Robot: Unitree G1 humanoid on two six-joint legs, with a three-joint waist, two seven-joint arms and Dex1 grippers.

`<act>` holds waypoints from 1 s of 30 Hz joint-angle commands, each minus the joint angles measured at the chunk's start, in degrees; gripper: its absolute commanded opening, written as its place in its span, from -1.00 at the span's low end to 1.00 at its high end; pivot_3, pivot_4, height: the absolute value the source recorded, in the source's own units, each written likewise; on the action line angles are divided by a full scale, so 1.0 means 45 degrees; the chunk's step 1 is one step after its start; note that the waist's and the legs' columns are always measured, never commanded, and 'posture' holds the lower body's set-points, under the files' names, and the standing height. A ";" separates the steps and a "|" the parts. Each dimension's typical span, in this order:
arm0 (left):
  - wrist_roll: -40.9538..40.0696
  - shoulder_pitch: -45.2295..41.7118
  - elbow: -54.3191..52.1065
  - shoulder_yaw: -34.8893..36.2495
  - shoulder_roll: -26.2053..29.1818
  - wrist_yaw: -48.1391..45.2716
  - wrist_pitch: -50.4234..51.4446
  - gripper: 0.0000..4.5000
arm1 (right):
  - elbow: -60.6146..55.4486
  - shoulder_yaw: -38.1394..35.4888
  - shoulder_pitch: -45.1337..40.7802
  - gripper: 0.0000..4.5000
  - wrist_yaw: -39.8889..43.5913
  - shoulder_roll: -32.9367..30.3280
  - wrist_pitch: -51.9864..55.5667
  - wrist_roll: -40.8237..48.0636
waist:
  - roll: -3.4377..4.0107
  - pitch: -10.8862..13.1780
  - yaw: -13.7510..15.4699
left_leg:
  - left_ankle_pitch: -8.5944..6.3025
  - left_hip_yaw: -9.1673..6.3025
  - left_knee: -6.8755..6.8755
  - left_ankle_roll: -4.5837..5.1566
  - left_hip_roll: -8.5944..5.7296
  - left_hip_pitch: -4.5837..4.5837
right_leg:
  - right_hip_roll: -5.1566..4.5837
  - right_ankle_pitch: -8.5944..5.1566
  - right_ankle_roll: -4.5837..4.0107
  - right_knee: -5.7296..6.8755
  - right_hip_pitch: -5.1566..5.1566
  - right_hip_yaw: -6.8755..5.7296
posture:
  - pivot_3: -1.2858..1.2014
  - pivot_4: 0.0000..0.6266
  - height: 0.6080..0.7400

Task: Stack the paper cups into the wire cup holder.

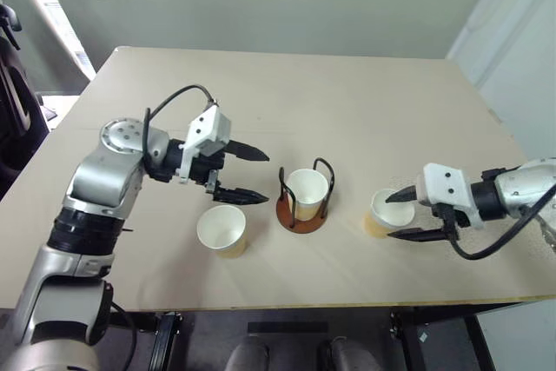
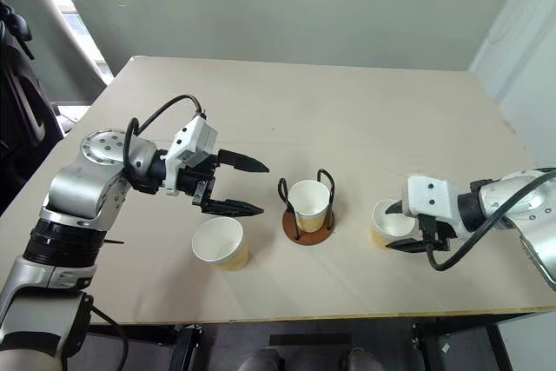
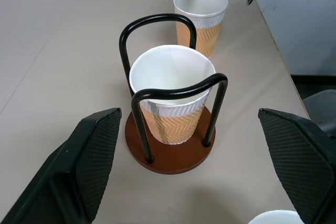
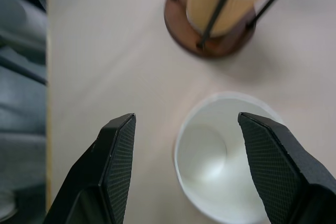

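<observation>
- The wire cup holder (image 1: 302, 211) stands near the middle of the tabletop (image 1: 347, 110), toward its near edge: a round reddish-brown base with two black wire loops rising from it.
- One paper cup (image 1: 307, 190) sits upright inside the holder, between the two loops, its white rim about level with the loop tops.
- A second paper cup (image 1: 221, 230) stands upright on the tabletop to the left of the holder and slightly nearer, apart from it.
- A third paper cup (image 1: 382, 213) stands upright on the tabletop to the right of the holder, also apart from it.
- The left gripper (image 1: 256, 175) hangs above the tabletop just left of the holder and beyond the left cup, pointing right toward the holder. Its jaws are spread wide and hold nothing; in the left wrist view the holder and its cup lie ahead between the two fingers (image 3: 84, 161).
- The right gripper (image 1: 400, 216) is at the right-hand cup, pointing left and downward. Its jaws stand partly open, one finger over the cup's mouth and the other at its near side; the right wrist view shows gaps between the fingers (image 4: 118, 156) and the rim, so the cup is not gripped.
</observation>
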 commanded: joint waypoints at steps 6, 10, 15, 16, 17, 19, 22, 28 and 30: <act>0.0063 -0.0243 -0.0149 0.0260 0.0113 -0.0052 -0.0197 1.00 | 0.1140 0.1105 -0.0156 0.22 0.0095 0.0564 -0.1446 -0.1733 | 0.0000 0.0000 -0.0004 | 0.0000 0.0000 0.0004 0.0002 0.0001 0.0000 | 0.0001 0.0005 0.0008 0.0000 0.0001 0.0001 | 0.03 -0.52 1.00; 0.0110 -0.0221 -0.0165 0.0270 0.0140 -0.0008 -0.0212 1.00 | 0.1266 0.1320 -0.0723 -0.34 0.0245 0.1013 -0.1229 -0.1844 | 0.0000 0.0000 -0.0018 | 0.0002 0.0004 0.0009 0.0004 0.0001 0.0001 | 0.0001 0.0008 0.0014 -0.0002 0.0002 0.0002 | 0.03 -0.52 1.00; 0.0137 -0.0171 -0.0225 0.0277 0.0170 0.0022 -0.0216 1.00 | 0.1187 0.1244 -0.1179 -0.98 0.0547 0.1110 -0.0790 -0.1699 | 0.0000 0.0000 -0.0007 | 0.0003 0.0003 0.0013 0.0006 0.0000 0.0000 | 0.0001 0.0009 0.0015 -0.0004 0.0005 0.0001 | 0.03 -0.52 1.00; 0.0151 -0.0161 -0.0228 0.0270 0.0170 0.0031 -0.0226 1.00 | 0.1152 0.1184 -0.1225 -0.98 0.0608 0.1064 -0.0712 -0.1672 | 0.0000 0.0000 -0.0001 | 0.0003 0.0002 0.0013 0.0006 0.0000 0.0000 | 0.0001 0.0009 0.0015 -0.0004 0.0005 0.0001 | 0.03 -0.52 1.00; 0.0168 -0.0156 -0.0224 0.0263 0.0166 0.0042 -0.0247 1.00 | 0.1093 0.1102 -0.1280 -0.98 0.0642 0.1039 -0.0561 -0.1595 | 0.0000 0.0000 0.0001 | 0.0003 0.0001 0.0013 0.0006 0.0000 -0.0001 | 0.0001 0.0008 0.0015 -0.0003 0.0006 0.0000 | 0.03 -0.52 1.00; 0.0199 -0.0150 -0.0220 0.0246 0.0155 0.0064 -0.0277 1.00 | 0.0904 0.0879 -0.1480 -0.98 0.0664 0.1065 -0.0135 -0.1333 | 0.0000 0.0000 -0.0005 | 0.0003 0.0001 0.0013 0.0006 0.0000 -0.0001 | 0.0001 0.0008 0.0015 -0.0004 0.0007 0.0000 | 0.03 -0.52 1.00; 0.0219 -0.0159 -0.0218 0.0230 0.0153 0.0071 -0.0291 1.00 | 0.0874 0.0562 -0.2139 -0.98 0.0541 0.1173 0.0326 -0.1053 | 0.0001 0.0000 -0.0027 | 0.0004 0.0005 0.0013 0.0006 0.0000 0.0003 | 0.0002 0.0008 0.0015 -0.0005 0.0007 0.0001 | 0.03 -0.52 1.00; 0.0296 -0.0214 -0.0127 0.0169 0.0143 0.0031 -0.0366 1.00 | 0.1410 0.0020 -0.4410 -0.98 0.0263 0.1494 0.1047 -0.0624 | 0.0001 0.0000 -0.0060 | 0.0004 0.0005 0.0012 0.0007 0.0001 0.0008 | 0.0004 0.0008 0.0014 -0.0007 0.0005 0.0004 | 0.03 -0.52 1.00; 0.0348 -0.0295 -0.0010 0.0122 0.0092 0.0012 -0.0428 1.00 | 0.1588 0.0047 -0.4903 -0.98 0.0279 0.1472 0.0640 -0.0818 | 0.0000 0.0000 -0.0041 | 0.0004 -0.0001 0.0009 0.0007 0.0001 0.0009 | 0.0005 0.0008 0.0014 -0.0007 0.0005 0.0002 | 0.03 -0.52 1.00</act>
